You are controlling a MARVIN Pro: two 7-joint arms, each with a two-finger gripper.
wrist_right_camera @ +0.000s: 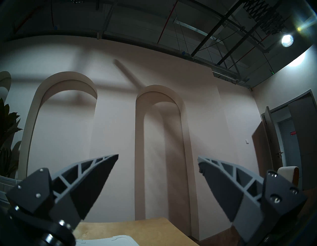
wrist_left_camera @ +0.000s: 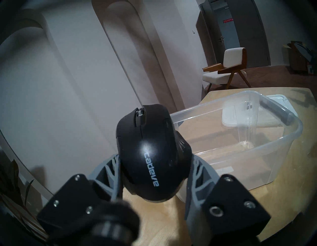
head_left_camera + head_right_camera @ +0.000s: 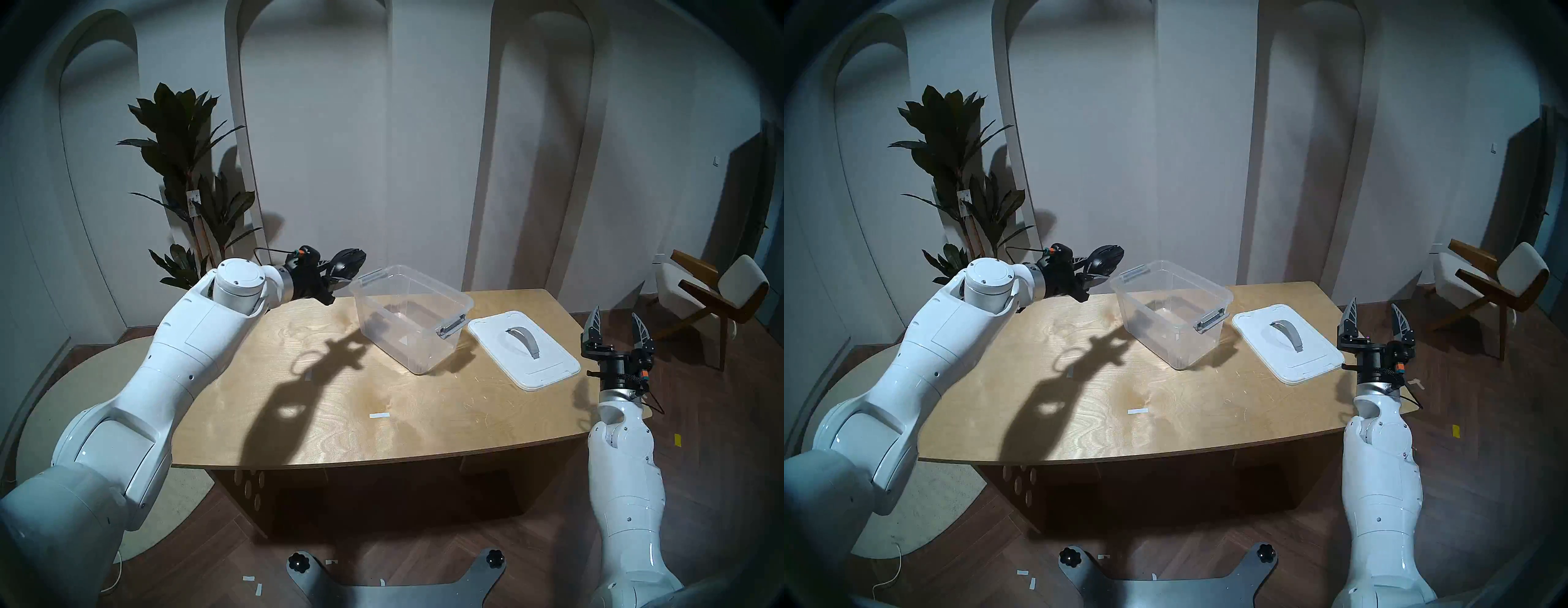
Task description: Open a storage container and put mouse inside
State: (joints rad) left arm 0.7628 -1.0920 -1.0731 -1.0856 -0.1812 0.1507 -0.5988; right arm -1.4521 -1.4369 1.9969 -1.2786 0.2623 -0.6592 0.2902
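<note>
The right gripper (image 3: 617,325) stands spread and empty by the flat white lid (image 3: 526,350). Past it sits the clear plastic storage container (image 3: 409,316), open. The left gripper (image 3: 339,271) pinches the rounded matte-black mouse (image 3: 348,261); only the left wrist view shows its pale lettering.

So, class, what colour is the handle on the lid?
Grey, on the white lid; the handle shows best in the head view.
</note>
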